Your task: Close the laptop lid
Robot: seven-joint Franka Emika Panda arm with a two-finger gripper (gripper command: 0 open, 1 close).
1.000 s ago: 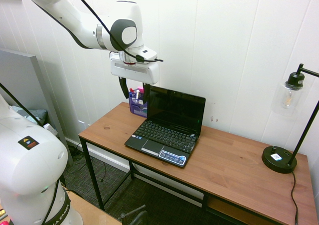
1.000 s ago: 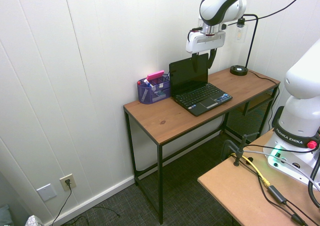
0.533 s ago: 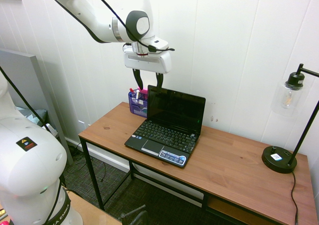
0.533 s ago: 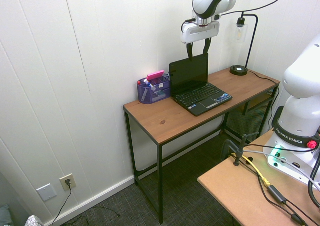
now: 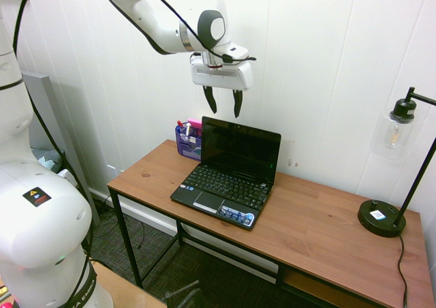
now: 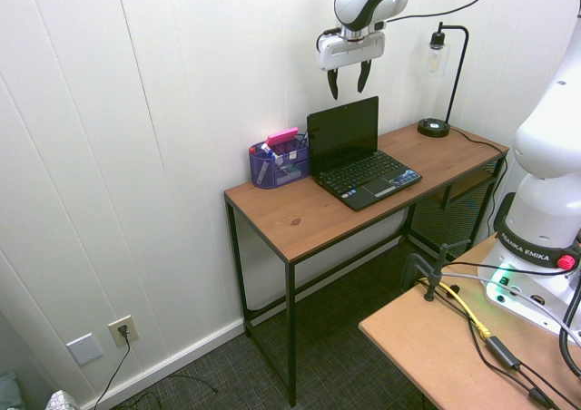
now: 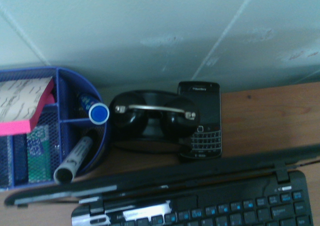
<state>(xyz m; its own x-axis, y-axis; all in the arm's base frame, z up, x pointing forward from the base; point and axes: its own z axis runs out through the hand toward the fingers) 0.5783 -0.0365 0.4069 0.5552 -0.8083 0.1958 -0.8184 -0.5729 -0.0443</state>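
- The gripper (image 5: 224, 102) is hanging above the laptop lid (image 5: 240, 148), its fingers spread apart and holding nothing.
- The laptop lid is standing upright and open, near the desk's (image 5: 320, 226) back edge.
- A blue mesh organizer (image 5: 187, 139) is sitting just beside it, by the back corner.

Phone (image 7: 200, 120) beside blue organizer (image 7: 47, 126)

A narrow wooden desk (image 5: 327, 219) on black metal legs stands against a white panelled wall (image 5: 320, 63). A black desk lamp (image 5: 398, 165) sits at its right end. Dark, possibly carpeted floor (image 6: 300, 374); a wall outlet (image 6: 122, 330) sits low down.
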